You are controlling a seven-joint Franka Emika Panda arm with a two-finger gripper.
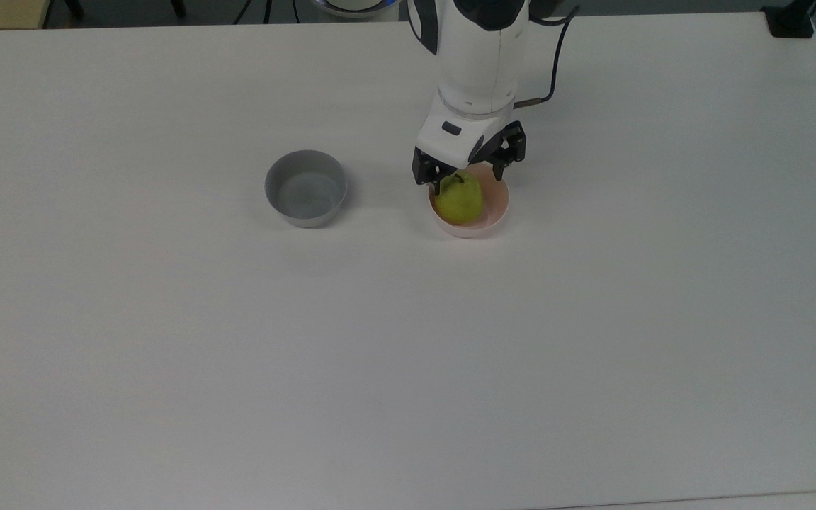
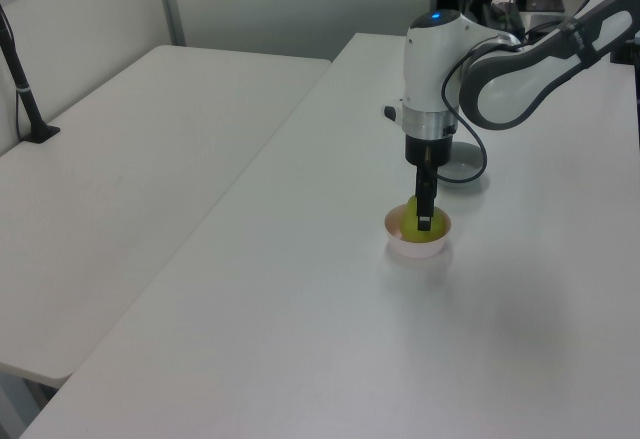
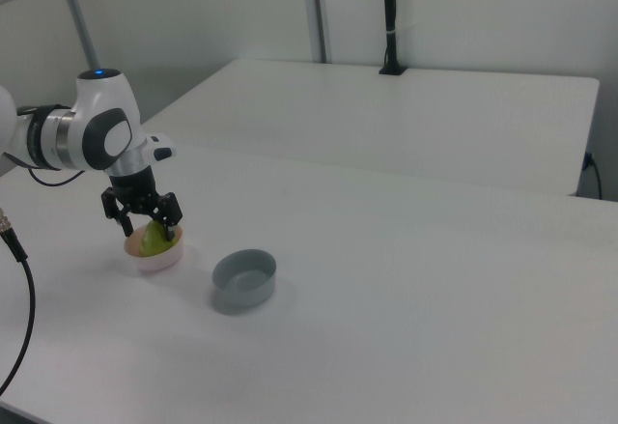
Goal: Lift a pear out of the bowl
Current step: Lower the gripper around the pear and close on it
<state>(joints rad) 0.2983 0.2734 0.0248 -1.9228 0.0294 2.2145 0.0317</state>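
Over the bowl (image 1: 496, 212) your claw (image 1: 469, 180) hangs spread wide, fingers either side of the pear (image 1: 459, 200), which sits inside it. Judge the pear firm, smooth and rounded, likely to slip: close across its widest belly, not the stem. Grey bowl (image 1: 306, 188) lies well apart.

Top view: high overhead, looks down on table (image 1: 167, 354), arm at 12 o'clock. Left view: farther off, looks along table from bowl's (image 2: 418, 246) side. Right view: opposite end, grey bowl (image 3: 244, 277) nearer. All 3 share both bowls.
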